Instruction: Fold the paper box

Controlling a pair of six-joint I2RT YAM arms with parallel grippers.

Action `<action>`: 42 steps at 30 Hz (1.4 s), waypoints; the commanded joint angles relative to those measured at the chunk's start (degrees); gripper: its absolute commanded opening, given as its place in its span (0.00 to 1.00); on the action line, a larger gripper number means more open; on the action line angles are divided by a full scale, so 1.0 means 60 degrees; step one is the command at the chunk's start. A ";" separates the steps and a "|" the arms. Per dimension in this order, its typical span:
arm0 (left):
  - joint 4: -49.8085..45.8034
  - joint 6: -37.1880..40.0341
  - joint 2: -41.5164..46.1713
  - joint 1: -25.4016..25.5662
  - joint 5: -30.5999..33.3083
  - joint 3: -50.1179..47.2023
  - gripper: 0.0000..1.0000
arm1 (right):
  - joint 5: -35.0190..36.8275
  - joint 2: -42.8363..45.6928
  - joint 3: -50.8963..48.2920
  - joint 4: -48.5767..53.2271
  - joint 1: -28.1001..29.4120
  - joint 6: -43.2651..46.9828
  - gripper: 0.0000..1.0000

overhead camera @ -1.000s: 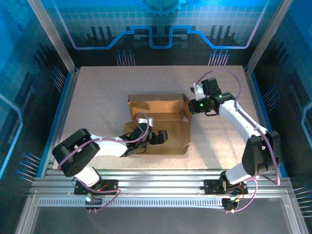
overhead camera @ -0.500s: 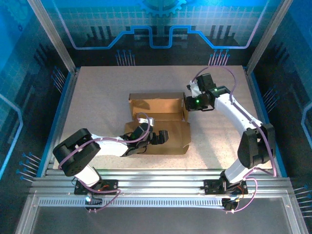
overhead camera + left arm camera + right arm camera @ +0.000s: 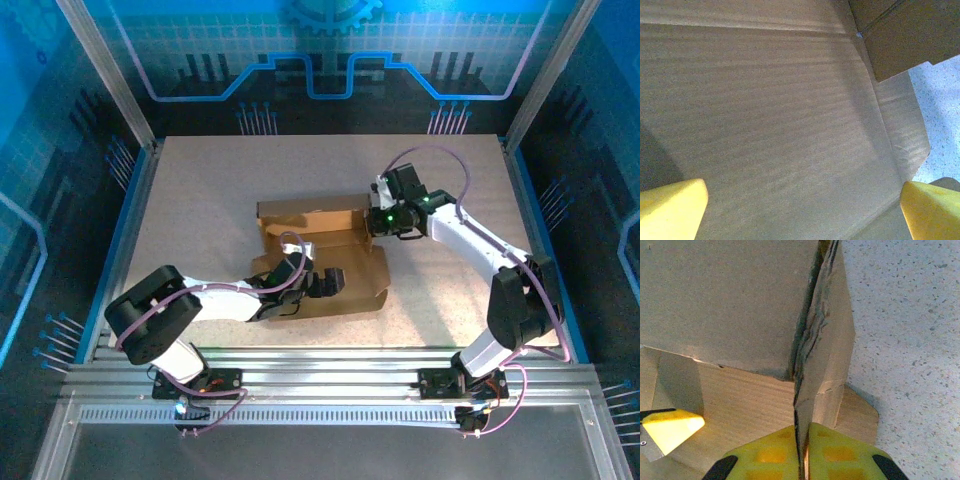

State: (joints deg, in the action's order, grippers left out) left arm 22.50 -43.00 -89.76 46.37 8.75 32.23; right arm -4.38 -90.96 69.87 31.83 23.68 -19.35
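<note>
The right fingers [image 3: 775, 450] are pinched tight on an upright side flap of the paper box [image 3: 345, 262], which lies on the worktop [image 3: 200, 190]. The left fingers [image 3: 671, 207] are spread wide and hold nothing, just above its flat front panel. The back wall is raised; front and lid look unfolded. The cardboard is plain brown, corrugated and creased.

Speckled beige tabletop [image 3: 200, 190], blue circuit-pattern wall panels [image 3: 320, 60], aluminium frame rails [image 3: 330, 365] along near edge.
</note>
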 commanded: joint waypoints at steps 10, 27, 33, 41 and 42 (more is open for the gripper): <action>-0.2042 0.0079 0.1533 0.0094 -0.1614 0.0854 0.99 | 0.0359 -0.0155 -0.0668 -0.0327 0.0518 0.0307 0.09; -0.7432 0.2877 0.3597 -0.2163 -0.4312 0.4770 0.99 | -0.0542 -0.1397 0.0907 0.0001 0.0826 0.2512 0.10; -0.6721 0.2622 0.2503 -0.3737 -0.4097 0.4784 1.00 | -0.0448 -0.1666 0.1026 -0.0004 0.1009 0.2594 0.10; -0.4325 0.2327 0.0587 -0.4539 -0.4887 0.4910 0.99 | -0.0308 -0.1671 0.1056 0.0012 0.1127 0.2656 0.10; -0.4179 0.2318 0.0371 -0.4598 -0.5056 0.4999 0.99 | -0.0295 -0.1671 0.1056 0.0028 0.1146 0.2655 0.10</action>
State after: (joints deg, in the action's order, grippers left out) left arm -8.67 -28.53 -85.25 19.51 -17.56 60.12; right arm -6.24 -98.80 76.27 27.79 29.32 -4.38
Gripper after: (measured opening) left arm 0.994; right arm 0.102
